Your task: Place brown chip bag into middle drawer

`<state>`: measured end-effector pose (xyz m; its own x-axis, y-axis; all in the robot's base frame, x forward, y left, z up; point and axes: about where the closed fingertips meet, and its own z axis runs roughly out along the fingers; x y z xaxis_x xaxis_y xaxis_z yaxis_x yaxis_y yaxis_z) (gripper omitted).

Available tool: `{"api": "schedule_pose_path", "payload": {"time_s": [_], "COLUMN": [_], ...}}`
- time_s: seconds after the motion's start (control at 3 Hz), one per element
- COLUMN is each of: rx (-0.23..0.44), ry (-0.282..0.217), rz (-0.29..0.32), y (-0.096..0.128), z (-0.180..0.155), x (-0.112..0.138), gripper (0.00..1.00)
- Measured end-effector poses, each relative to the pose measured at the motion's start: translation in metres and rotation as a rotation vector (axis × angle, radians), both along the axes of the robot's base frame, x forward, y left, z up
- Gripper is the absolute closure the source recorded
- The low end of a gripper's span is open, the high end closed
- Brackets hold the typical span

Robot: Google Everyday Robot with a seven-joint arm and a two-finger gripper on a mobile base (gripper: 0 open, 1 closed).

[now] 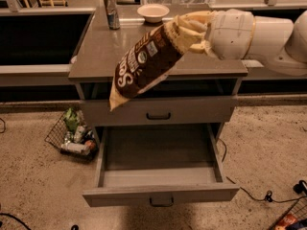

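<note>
The brown chip bag (144, 63) hangs tilted in the air over the front edge of the cabinet top, its lower pale end pointing down-left above the drawers. My gripper (195, 33) comes in from the right on a white arm and is shut on the bag's upper pale yellow end. The middle drawer (160, 194) is pulled wide open below, its grey tray bare, directly under and in front of the bag. The taller-fronted drawer (192, 113) above it is closed.
On the grey cabinet top (96, 51) stand a can (112, 11) and a white bowl (153, 12) at the back. A wire basket of packets and cans (72, 135) lies on the floor to the left. Cables (259, 195) run on the floor at right.
</note>
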<state>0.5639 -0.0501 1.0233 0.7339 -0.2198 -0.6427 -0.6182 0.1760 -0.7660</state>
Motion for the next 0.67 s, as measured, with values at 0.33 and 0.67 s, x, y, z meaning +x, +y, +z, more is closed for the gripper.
{"api": "schedule_pose_path", "payload": {"time_s": [0.33, 0.67], "rx": [0.051, 0.087], "ry": [0.034, 0.094], "rz": [-0.011, -0.072], "y": [-0.001, -0.01], "z": [-0.043, -0.106], "x": [-0.012, -0.029], "gripper": [1.0, 1.0]}}
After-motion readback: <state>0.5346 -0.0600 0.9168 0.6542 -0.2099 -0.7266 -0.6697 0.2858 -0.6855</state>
